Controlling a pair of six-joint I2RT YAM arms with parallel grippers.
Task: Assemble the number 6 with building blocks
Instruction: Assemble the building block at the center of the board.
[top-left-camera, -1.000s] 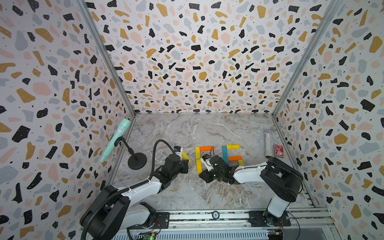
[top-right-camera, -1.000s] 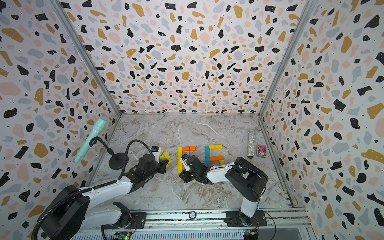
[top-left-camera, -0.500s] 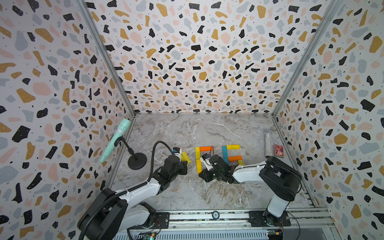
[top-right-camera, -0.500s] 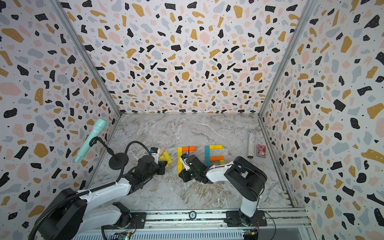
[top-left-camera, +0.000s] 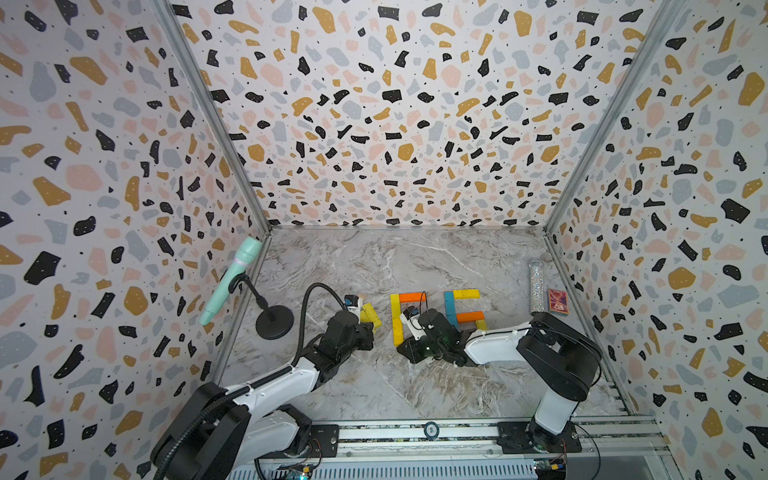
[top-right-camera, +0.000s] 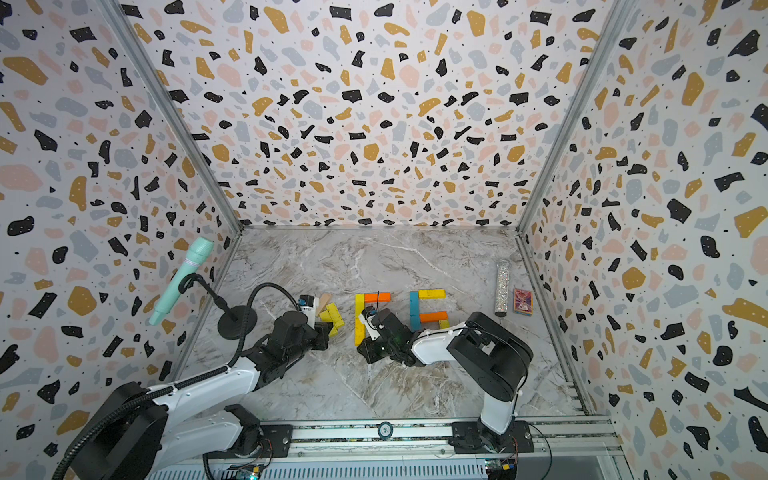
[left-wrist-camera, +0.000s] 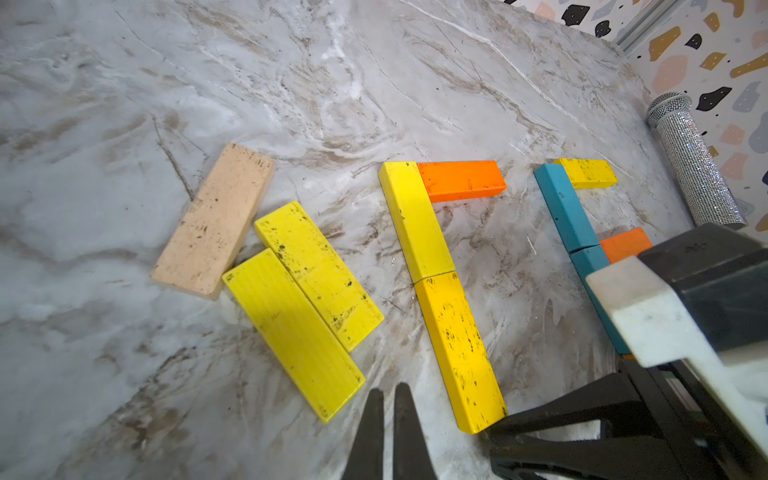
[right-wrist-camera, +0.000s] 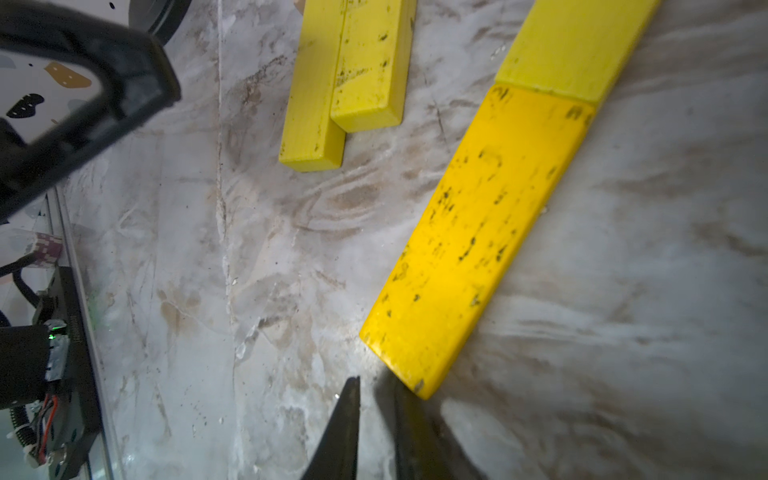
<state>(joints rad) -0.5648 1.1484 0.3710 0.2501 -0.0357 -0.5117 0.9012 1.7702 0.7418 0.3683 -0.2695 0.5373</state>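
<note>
Jaws as before: empty, nearly closed.

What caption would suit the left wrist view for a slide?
Shut left pincer hovers near two loose yellow blocks and a beige block, beside an unfinished yellow-orange figure.

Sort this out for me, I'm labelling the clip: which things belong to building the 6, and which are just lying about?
For the job: yellow blocks, orange blocks, teal blocks, beige block.

Lying about: glittery tube, red card box, mint microphone on its stand.
</note>
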